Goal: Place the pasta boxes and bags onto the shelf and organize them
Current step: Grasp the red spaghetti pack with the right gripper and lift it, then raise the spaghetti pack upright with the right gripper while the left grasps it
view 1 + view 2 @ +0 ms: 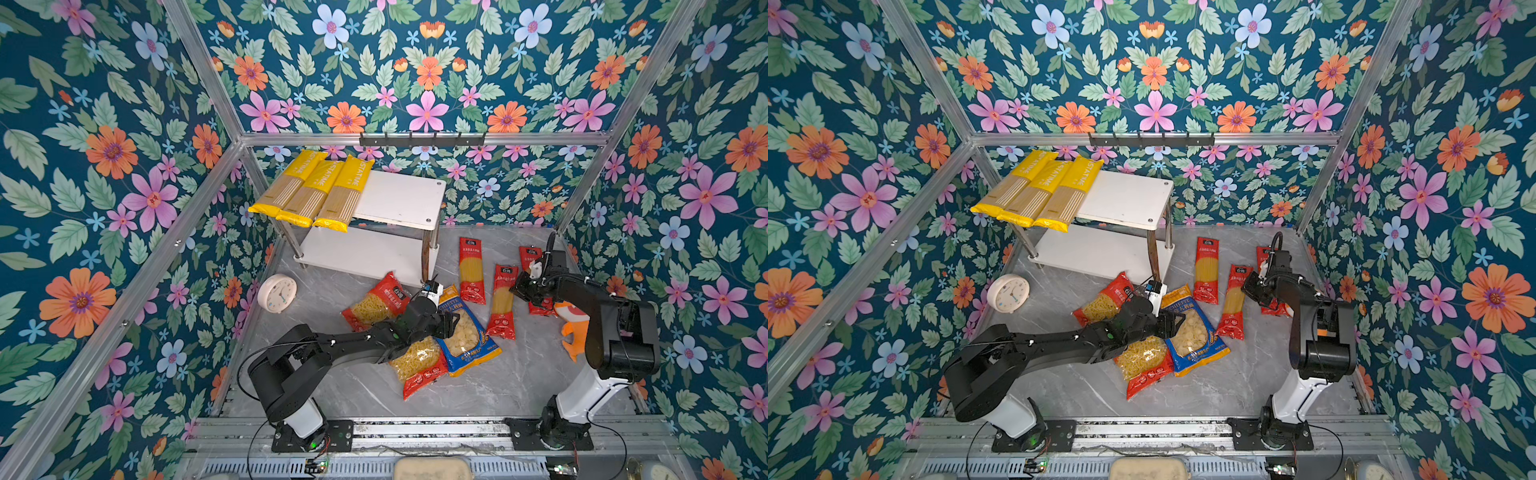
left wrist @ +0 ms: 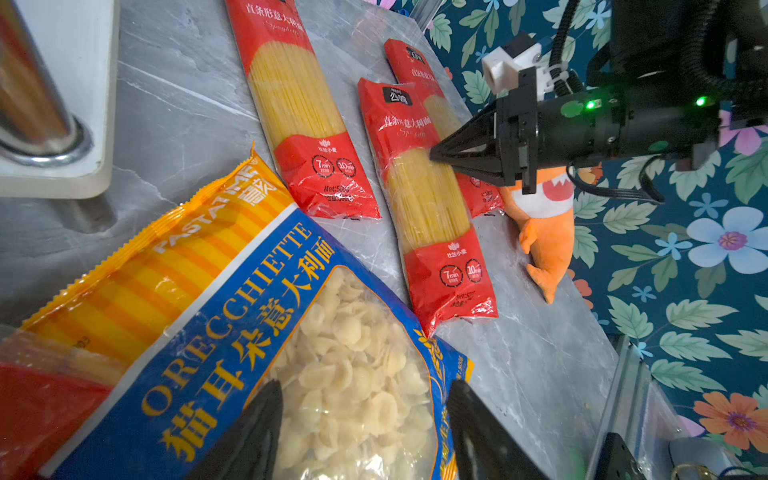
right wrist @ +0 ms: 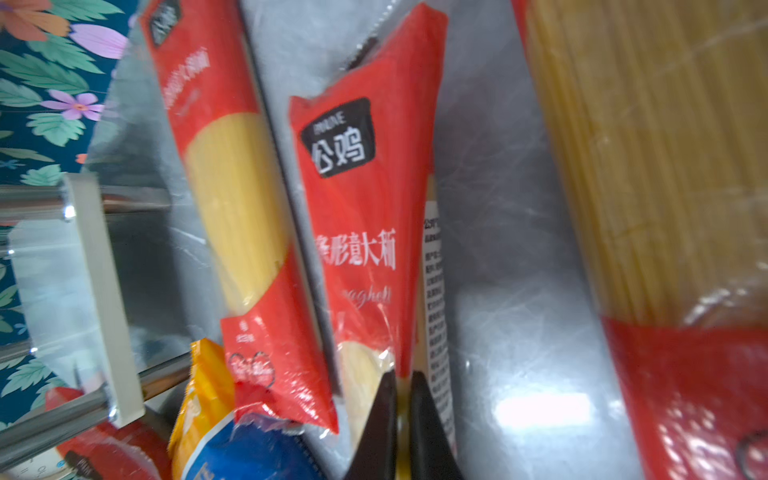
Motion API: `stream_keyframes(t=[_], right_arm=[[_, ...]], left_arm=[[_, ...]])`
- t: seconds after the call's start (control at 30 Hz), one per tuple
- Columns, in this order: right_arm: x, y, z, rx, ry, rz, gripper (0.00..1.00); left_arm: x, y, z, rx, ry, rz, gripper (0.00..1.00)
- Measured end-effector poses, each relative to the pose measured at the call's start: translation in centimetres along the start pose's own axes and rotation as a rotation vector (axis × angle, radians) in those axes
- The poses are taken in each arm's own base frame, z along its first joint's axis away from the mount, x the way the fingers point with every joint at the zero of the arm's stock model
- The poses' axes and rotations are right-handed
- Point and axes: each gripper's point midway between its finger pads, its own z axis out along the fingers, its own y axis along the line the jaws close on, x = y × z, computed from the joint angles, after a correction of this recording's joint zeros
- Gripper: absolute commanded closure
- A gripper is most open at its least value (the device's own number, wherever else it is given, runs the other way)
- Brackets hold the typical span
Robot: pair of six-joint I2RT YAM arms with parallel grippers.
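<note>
Orecchiette bag (image 1: 469, 345) at mid-worktop (image 1: 519, 374), left end effector (image 2: 365, 390) over it, jaws wide. Middle red spaghetti pack (image 1: 503, 301), nearer the right edge, pinched in the closed right end effector (image 3: 401, 380). Three yellow spaghetti packs (image 1: 309, 191) on the shelf (image 1: 399, 199), at the far edge.

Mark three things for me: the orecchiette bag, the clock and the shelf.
orecchiette bag (image 1: 469, 341): in a top view, on its clear window over the pasta.
clock (image 1: 277, 293): in a top view, on the middle of its dial.
shelf (image 1: 401, 198): in a top view, on the bare part of its upper board.
</note>
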Motion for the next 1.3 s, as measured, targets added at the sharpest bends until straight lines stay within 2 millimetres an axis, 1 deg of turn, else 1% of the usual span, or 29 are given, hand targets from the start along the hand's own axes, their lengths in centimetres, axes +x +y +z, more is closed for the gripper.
stream_keyframes(t=[0.17,0.23,0.33,0.4,0.5,0.63,0.7,0.77,0.8,0.9,1.03,1.13,1.2,1.3], right_arm=[[-0.1,1.7,-2.0,-0.018,-0.029,-0.028,1.0],[-0.3,2.7,-3.1,-0.031,-0.042,-0.041,1.0],[-1.0,4.9,-4.6,-0.061,-0.073,-0.077,1.0],[-1.0,6.3,-5.5,-0.08,-0.086,-0.104,1.0],[-0.3,8.5,-6.8,-0.114,-0.096,-0.144,1.0],[0.9,11.0,-8.6,-0.163,-0.108,-0.178,1.0],[1.5,12.2,-9.5,-0.191,-0.118,-0.187,1.0],[2.2,13.5,-10.3,-0.223,-0.128,-0.2,1.0],[2.6,14.1,-10.6,-0.238,-0.13,-0.205,1.0],[3.7,15.9,-12.1,-0.288,-0.137,-0.212,1.0],[4.6,17.9,-14.0,-0.357,-0.159,-0.207,1.0],[5.3,19.2,-15.4,-0.404,-0.175,-0.207,1.0],[5.6,19.8,-16.2,-0.43,-0.181,-0.202,1.0],[6.0,20.5,-17.3,-0.463,-0.188,-0.192,1.0]], left_arm=[[0.0,-0.1,0.0,0.008,-0.002,-0.021,0.33],[-0.1,-0.2,0.0,0.015,-0.01,-0.031,0.32],[-0.3,-0.4,0.0,0.033,-0.019,-0.062,0.3],[-0.5,-0.4,-0.1,0.041,-0.028,-0.085,0.29],[-1.3,-0.6,-0.3,0.066,-0.041,-0.116,0.26],[-3.1,0.4,-1.1,0.093,-0.098,-0.165,0.24],[-3.8,0.4,-1.3,0.125,-0.108,-0.19,0.2],[-4.5,-0.6,-1.5,0.186,-0.12,-0.185,0.19],[-4.8,-1.5,-1.6,0.235,-0.125,-0.179,0.18],[-5.1,-3.5,-1.7,0.353,-0.122,-0.187,0.15],[-5.9,-4.4,-1.6,0.443,-0.143,-0.218,0.12],[-6.5,-4.6,-1.6,0.503,-0.161,-0.255,0.11],[-7.0,-4.5,-1.4,0.528,-0.171,-0.288,0.11],[-8.2,-5.6,-1.5,0.593,-0.196,-0.31,0.11]])
